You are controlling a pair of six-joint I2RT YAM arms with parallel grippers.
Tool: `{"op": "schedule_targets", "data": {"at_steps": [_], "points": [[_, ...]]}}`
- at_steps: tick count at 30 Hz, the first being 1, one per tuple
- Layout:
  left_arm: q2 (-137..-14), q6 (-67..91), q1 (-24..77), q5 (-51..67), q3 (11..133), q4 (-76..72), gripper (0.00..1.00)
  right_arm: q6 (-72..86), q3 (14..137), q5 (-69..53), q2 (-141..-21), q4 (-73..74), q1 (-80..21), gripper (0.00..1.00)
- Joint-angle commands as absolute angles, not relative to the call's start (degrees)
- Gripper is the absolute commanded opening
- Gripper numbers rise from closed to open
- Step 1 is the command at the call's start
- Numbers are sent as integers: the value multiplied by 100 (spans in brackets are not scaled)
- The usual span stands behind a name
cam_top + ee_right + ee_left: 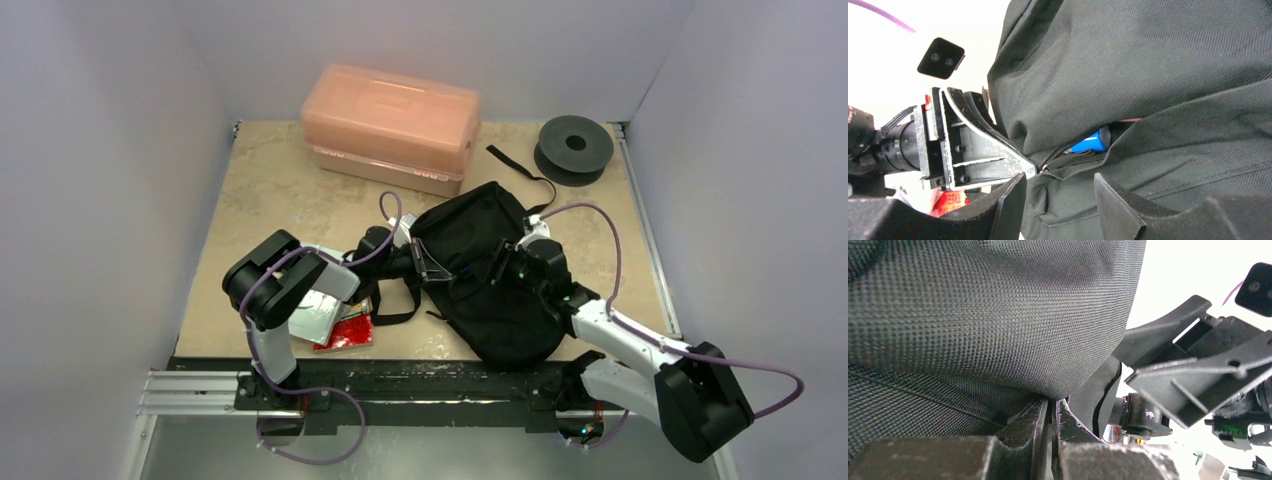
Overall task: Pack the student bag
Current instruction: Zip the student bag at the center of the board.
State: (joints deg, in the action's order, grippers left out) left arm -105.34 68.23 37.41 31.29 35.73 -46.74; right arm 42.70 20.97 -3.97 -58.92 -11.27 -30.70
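Black student bag lies centre-right on the table, zip mouth showing a blue item. Zip edge clamped by left gripper; right gripper stands parted by the fabric, holding nothing. Risk — the thin pinch (fabric only) slips and the mouth sags shut.

- We've got the student bag mid-counter, with the box behind it.
- The spool sits back right.
- Packets lie left of the bag, by the near edge.
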Motion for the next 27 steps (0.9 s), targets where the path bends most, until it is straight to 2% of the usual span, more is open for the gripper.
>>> {"op": "schedule_targets", "data": {"at_steps": [1,7,11,18,27], "points": [[-10438,6748,3720,3191,3598,-5125,0,3866,2375,-1611,-6356,-1573,-2410,56],[-10399,6709,3723,3201,3612,-5058,0,3326,2837,-2231,-7234,-1914,-2298,52],[-10365,6689,3718,3203,3604,-5042,0,3163,2886,-2098,-7285,-1938,-2298,50],[-10317,6648,3719,3182,3603,-4953,0,2805,3145,-1768,-6733,-1081,-2308,46],[-10254,6624,3724,3187,3642,-4858,0,3115,3007,-2203,-7690,-1898,-2305,43]]}}
